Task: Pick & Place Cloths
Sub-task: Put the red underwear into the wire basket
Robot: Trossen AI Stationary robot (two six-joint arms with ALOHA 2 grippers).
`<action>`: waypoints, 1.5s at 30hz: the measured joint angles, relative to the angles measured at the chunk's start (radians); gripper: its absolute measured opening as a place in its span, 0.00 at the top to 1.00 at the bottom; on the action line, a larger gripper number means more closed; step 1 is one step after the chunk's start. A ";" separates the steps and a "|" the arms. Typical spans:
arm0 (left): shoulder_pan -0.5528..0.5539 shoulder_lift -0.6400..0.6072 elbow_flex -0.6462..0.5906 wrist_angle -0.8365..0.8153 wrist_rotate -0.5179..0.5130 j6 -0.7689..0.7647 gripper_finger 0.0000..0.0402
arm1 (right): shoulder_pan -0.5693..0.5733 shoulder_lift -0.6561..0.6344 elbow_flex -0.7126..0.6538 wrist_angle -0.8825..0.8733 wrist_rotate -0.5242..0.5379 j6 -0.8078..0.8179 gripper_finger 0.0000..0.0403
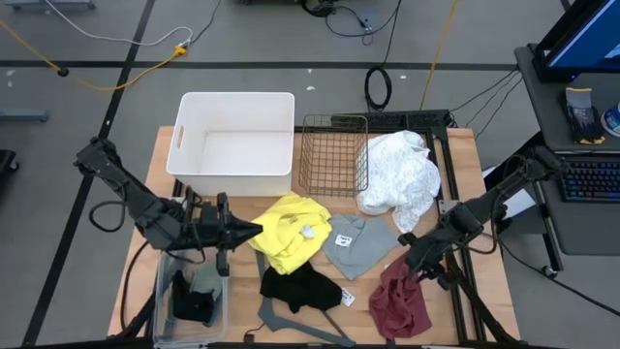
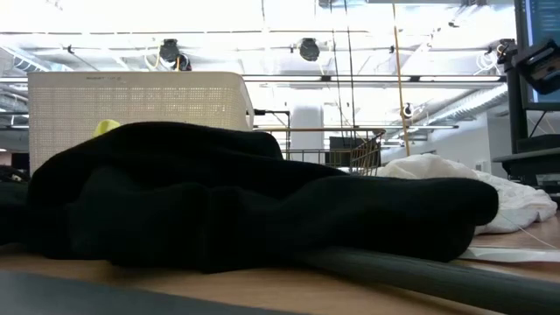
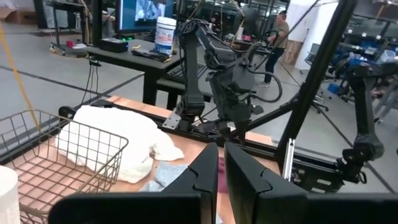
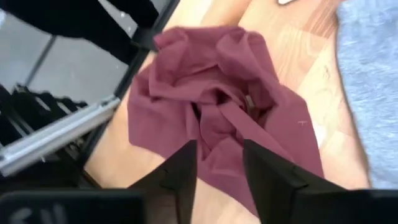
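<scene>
Five cloths lie loose on the wooden table: a yellow one near the middle, a grey-blue one just to its right, a black one below them, a big white one beside the wire basket, and a maroon one at the front right corner. A sixth, dull green cloth sits with something dark in a clear bin at the front left.

The right gripper hangs directly over the maroon cloth, its two fingers parted with folds of the fabric showing between them; whether it actually has hold of the cloth I cannot tell. The left gripper points at the edge of the yellow cloth with its fingers pressed nearly together and nothing between them.

A white tub stands at the back left next to the basket, and a grey hanger lies along the front edge. Beyond the table are grey floor, trailing cables, a desk with a keyboard, and a person standing far off in the workshop.

From table height the black cloth fills most of the view, hiding nearly everything but the tub, the basket and the white cloth.
</scene>
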 joint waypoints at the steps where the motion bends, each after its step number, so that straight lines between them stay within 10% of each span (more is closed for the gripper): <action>1: 0.002 0.000 0.000 0.000 0.000 -0.009 0.93 | 0.000 0.000 0.000 -0.009 0.000 -0.014 0.66; 12: 0.004 0.000 0.000 -0.001 0.000 -0.062 0.93 | 0.000 0.049 0.000 -0.052 0.098 -0.214 0.42; 30: 0.004 0.000 0.000 -0.001 0.000 -0.093 0.93 | -0.003 0.346 0.000 -0.018 0.184 -0.434 0.41; 37: 0.004 0.000 0.000 -0.001 0.000 -0.094 0.93 | -0.003 0.425 0.000 -0.015 0.181 -0.428 0.53; 45: 0.004 0.000 0.000 -0.003 0.000 -0.096 0.93 | -0.003 0.423 0.000 -0.015 0.115 -0.364 0.92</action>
